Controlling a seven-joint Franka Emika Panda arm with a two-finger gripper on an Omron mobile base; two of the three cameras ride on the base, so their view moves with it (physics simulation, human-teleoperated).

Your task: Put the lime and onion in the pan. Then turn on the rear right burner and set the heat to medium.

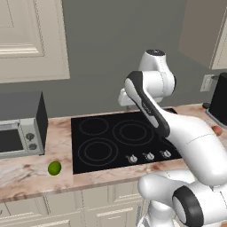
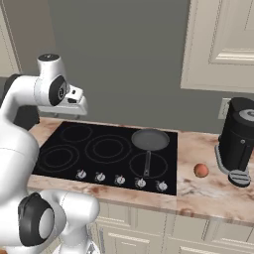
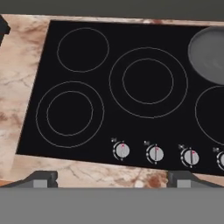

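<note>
Home kitchen: black cooktop [image 1: 122,139], marble counter [image 1: 26,170], cream cabinets [image 1: 31,40].

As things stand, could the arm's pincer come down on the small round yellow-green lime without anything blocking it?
Probably yes. The small round yellow-green lime sits alone on bare marbled counter left of the black glass cooktop, nothing over or against it. The open pincer hangs above the cooktop, so it must swing left first.

We look down on the black cooktop [image 3: 131,87], set in a marbled counter [image 3: 22,65]. The grey pan [image 3: 209,54] sits at its upper right edge, above a row of knobs [image 3: 155,153]. The end effector [image 3: 112,178] fingertips [image 3: 43,178] stand wide apart.
</note>
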